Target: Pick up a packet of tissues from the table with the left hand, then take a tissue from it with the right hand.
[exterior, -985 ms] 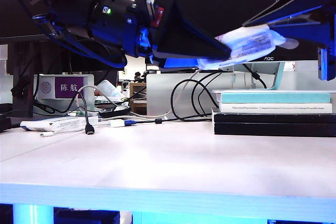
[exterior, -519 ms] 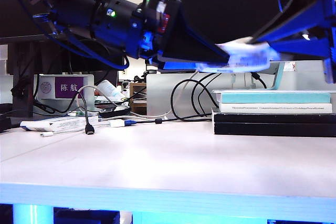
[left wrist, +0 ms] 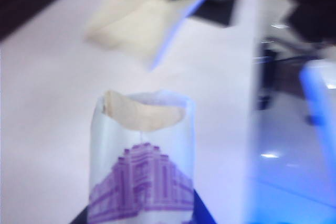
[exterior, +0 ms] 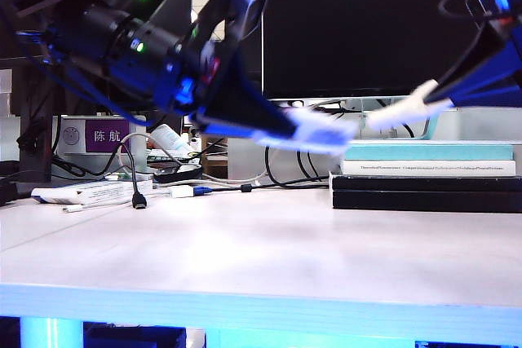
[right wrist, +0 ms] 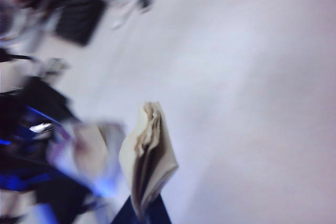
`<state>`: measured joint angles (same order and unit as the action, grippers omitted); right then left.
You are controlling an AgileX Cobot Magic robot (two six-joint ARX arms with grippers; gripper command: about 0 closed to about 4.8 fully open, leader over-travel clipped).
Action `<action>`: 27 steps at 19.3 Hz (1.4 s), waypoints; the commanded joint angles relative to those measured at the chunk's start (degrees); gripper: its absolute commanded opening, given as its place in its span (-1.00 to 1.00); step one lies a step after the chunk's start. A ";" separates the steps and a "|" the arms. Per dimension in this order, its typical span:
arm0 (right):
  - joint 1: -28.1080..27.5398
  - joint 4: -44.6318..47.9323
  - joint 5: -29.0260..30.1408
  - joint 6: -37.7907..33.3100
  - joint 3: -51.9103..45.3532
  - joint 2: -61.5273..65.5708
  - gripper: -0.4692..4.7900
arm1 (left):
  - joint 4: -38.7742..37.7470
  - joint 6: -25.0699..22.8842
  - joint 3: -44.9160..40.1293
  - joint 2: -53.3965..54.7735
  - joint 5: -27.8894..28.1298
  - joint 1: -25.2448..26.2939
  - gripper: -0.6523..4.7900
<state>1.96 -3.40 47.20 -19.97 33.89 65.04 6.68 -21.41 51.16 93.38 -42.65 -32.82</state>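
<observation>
a wide pale table (exterior: 269,258) with a light blue front edge fills the lower half of the exterior view, a dark monitor (exterior: 367,26) standing behind it. on the right of the table top lies a stack of books (exterior: 424,177), two dark ones under a teal-and-white one; on the left lie a long flat printed packet (exterior: 90,193), a tangle of black cables (exterior: 285,160) and a purple name plate (exterior: 106,135).

above the table, the left hand (exterior: 322,138), a bulky black arm with a green light, reaches in from the left of that view. its jaws are clamped on the packet of tissues (left wrist: 142,161), a small white pack with a purple building printed on it, held in the air well clear of the table top. the pack's end is open and a cream fold shows in the mouth.

the right hand (exterior: 444,105) comes in from the right of the exterior view, its slender blue-tinted fingers pinched tight on the tissue (right wrist: 147,163). the folded cream-white piece hangs free in the air, fully out of the pack and a short gap away from its open end. both wrist views are blurred, so fine detail of the grips cannot be made out.
</observation>
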 commanded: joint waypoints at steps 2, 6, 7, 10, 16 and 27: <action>0.26 0.74 -15.02 5.40 0.22 0.09 -0.84 | 3.82 -0.15 0.02 0.04 14.80 0.15 -0.09; 0.20 1.57 -23.32 7.13 0.22 2.62 -0.84 | 16.24 8.68 -0.09 2.71 14.93 0.15 -0.09; 0.20 1.92 -23.28 6.86 0.22 3.76 -0.84 | 19.82 11.69 -0.09 4.33 15.61 0.15 -0.09; 0.20 3.80 -23.12 6.47 0.22 7.98 -0.84 | 26.67 19.78 -0.09 10.88 17.05 0.15 -0.09; 0.20 5.40 -23.19 6.54 0.24 15.41 -0.84 | 24.65 22.73 -0.07 14.67 18.67 0.11 -0.09; 0.22 5.81 -23.12 4.55 0.24 14.78 0.52 | 19.26 22.93 -0.07 10.97 21.77 0.44 1.00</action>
<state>2.13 1.50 24.01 -15.20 33.89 81.03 26.55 1.54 50.94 105.69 -21.61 -32.62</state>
